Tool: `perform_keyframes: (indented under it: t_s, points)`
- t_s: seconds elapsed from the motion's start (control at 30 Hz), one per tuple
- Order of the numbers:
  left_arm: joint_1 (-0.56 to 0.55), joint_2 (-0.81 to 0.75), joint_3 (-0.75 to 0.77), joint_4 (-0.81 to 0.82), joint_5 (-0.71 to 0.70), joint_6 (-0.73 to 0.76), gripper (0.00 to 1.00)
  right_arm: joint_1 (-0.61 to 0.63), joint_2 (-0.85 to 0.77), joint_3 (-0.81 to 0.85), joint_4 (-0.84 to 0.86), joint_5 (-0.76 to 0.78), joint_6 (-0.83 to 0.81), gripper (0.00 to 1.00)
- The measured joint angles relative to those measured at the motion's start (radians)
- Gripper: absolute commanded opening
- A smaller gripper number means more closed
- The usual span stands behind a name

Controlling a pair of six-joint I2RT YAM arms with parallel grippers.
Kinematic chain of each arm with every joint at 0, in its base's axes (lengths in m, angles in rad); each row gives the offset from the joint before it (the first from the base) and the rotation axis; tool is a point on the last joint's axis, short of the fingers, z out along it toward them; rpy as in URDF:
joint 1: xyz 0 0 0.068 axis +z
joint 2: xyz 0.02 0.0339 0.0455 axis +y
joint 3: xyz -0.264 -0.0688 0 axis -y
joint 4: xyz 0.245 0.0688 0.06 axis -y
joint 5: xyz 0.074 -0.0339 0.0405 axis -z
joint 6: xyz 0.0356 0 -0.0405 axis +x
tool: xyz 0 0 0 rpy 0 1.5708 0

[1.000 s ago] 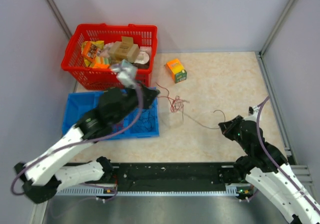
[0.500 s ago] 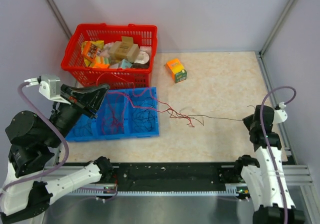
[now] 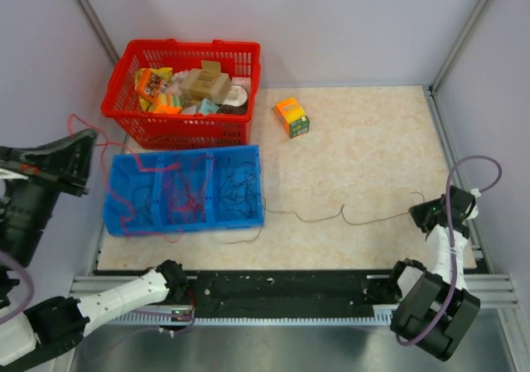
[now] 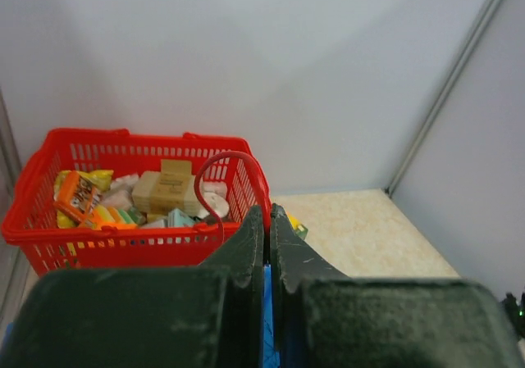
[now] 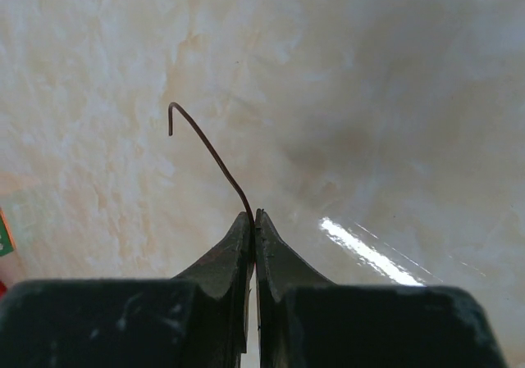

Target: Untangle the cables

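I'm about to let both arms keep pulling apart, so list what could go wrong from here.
1. The left claw pinches a red wire that drapes over the blue bin; more pull might drag the bin or its strands out.
2. The right claw grips the dark wire only near its end, so it may slip free.
3. The red wire passes close to the red basket and could snag on it.

Red basket (image 3: 189, 53), blue tray (image 3: 187, 223), orange box (image 3: 291, 115) (green side), red and dark cables (image 3: 315, 218), beige speckled table (image 3: 373, 148)

No legible text, labels or numbers anywhere.
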Motion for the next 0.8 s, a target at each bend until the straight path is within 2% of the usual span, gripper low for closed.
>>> perform_keyframes:
  t_s: [0.17, 0.3, 0.5, 0.67, 0.8]
  points:
    - [0.000, -0.002, 0.119, -0.005, -0.046, 0.042, 0.00, -0.003, -0.021, -0.007, 0.047, -0.039, -0.013, 0.00]
    - [0.000, -0.003, 0.131, -0.003, -0.066, 0.050, 0.00, -0.003, -0.038, -0.008, 0.072, -0.078, -0.030, 0.00]
    - [0.000, -0.017, -0.047, 0.003, -0.074, 0.044, 0.00, -0.002, -0.067, -0.031, 0.140, -0.245, -0.069, 0.00]
    - [0.000, 0.075, -0.193, 0.005, -0.190, 0.050, 0.00, 0.005, -0.109, -0.085, 0.167, -0.349, -0.094, 0.00]
    - [0.007, 0.157, -0.253, 0.019, -0.279, 0.065, 0.00, 0.005, -0.116, -0.107, 0.185, -0.390, -0.098, 0.00]
